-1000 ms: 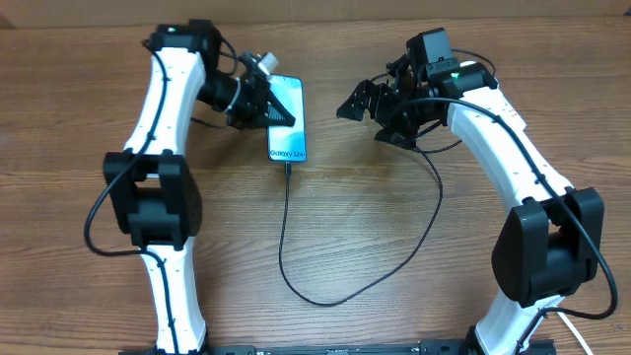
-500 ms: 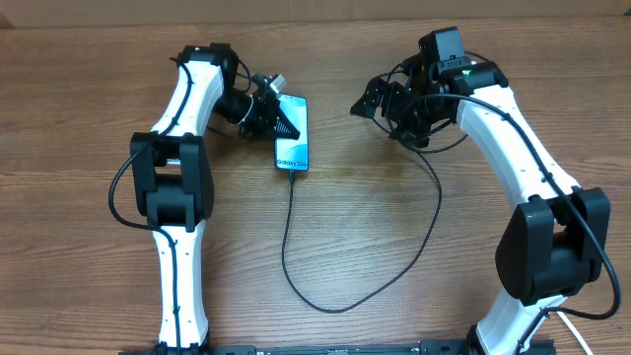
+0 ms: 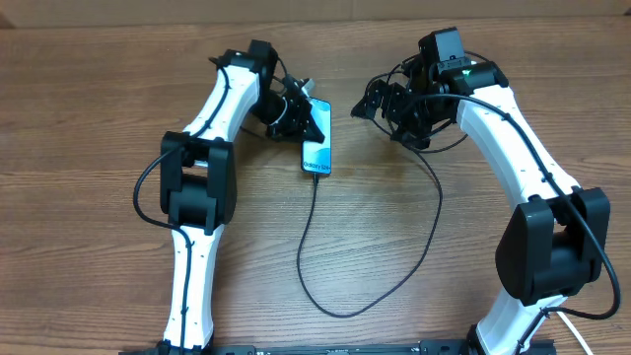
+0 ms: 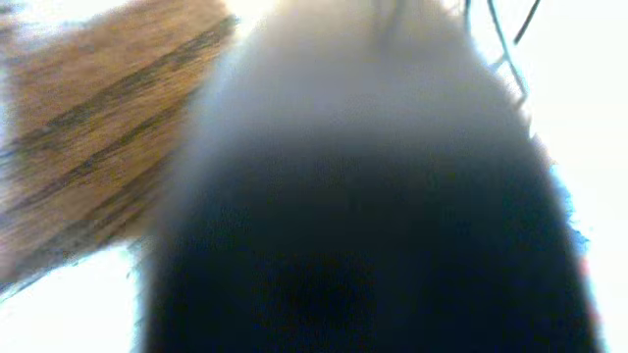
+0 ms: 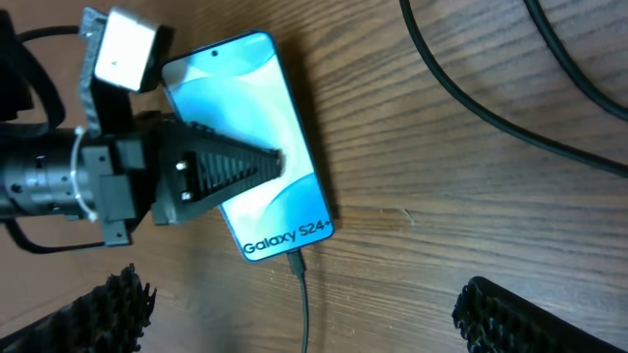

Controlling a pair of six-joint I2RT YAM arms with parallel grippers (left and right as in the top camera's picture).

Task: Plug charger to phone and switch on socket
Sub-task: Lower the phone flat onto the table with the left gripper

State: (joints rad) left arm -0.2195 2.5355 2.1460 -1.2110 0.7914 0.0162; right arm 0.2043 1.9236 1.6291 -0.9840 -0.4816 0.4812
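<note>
1. Wide apart, that's how the jaws of the right gripper (image 5: 312,316) stand. Its two black ribbed fingertips (image 5: 116,299) sit in opposite bottom corners of the right wrist view, with only wood and cable between them.
2. On the left gripper (image 5: 265,165) the jaws are shut. The right wrist view shows one black, ridged, wedge-shaped finger lying across the glass, and any second finger is hidden.
3. That glass belongs to the slim rectangular phone (image 5: 257,93), round-cornered, with a glossy bright blue screen and dark "Galaxy S24+" lettering along its bottom edge. The left gripper holds it tilted just over the brown wood-grain table (image 5: 461,226).
4. At the phone's bottom edge, the small black connector of the thin black charger cable (image 5: 305,299) meets the port side.
5. Overhead widens things out. The phone (image 3: 317,146) is over the far middle of the table (image 3: 99,99), the left gripper (image 3: 314,123) is over its upper left, and the right gripper (image 3: 380,108) sits just to its right, apart from it.
6. Only overhead shows the cable (image 3: 305,227) run toward the near edge, loop round and climb back under the right arm, where I lose it.
7. The left wrist view is a blur: a dark mass fills it, with a strip of wood grain (image 4: 78,88) at upper left.
</note>
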